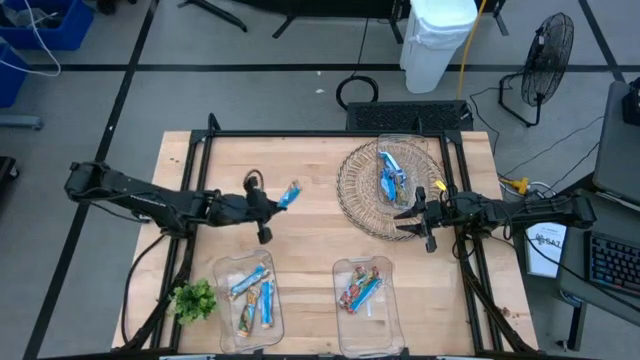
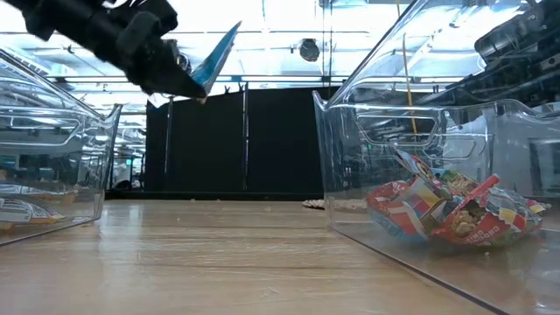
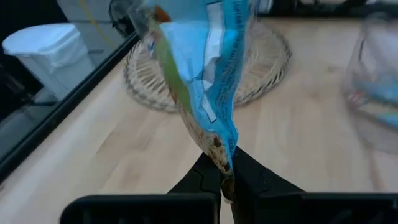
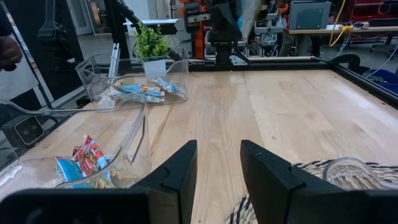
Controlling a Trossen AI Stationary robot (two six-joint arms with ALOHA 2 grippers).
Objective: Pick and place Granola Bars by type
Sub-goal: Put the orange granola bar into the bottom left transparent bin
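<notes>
held bar: a blue granola bar [image 1: 289, 194] is pinched by one end in the left claw [image 1: 266, 203] and carried clear of the tabletop [image 1: 310, 255], over its left-middle part.
bar's long axis: it runs straight out from the claw tips, away from the left arm and slightly toward the far edge; in the left wrist view the wrapper [image 3: 205, 81] fans out beyond the tips.
bar relative to claw: touching, its crimped end is between the tips, and the rest hangs free ahead of them.
left claw state: fingers together, clamped on that crimped end.
target bin: the left clear bin [image 1: 250, 296], near the front edge beside the green sprig [image 1: 195, 299], already holds blue bars, so I judge this is where the bar belongs.
relation the move turns on: that bin lies nearer the front edge than the claw and roughly below it in the high view, well apart; the bar must swing back toward the front before release.
other bin: the right clear bin [image 1: 364, 292] holds the multicoloured bars [image 2: 446, 208], the wrong type for this one.
remaining supply: more blue bars [image 1: 390, 172] lie in a clear dish on the wicker tray [image 1: 358, 190].
right claw: the right claw [image 1: 415, 217] waits at the tray's near rim, fingers apart and holding nothing.
nearer arm: the left arm, already holding the bar.
</notes>
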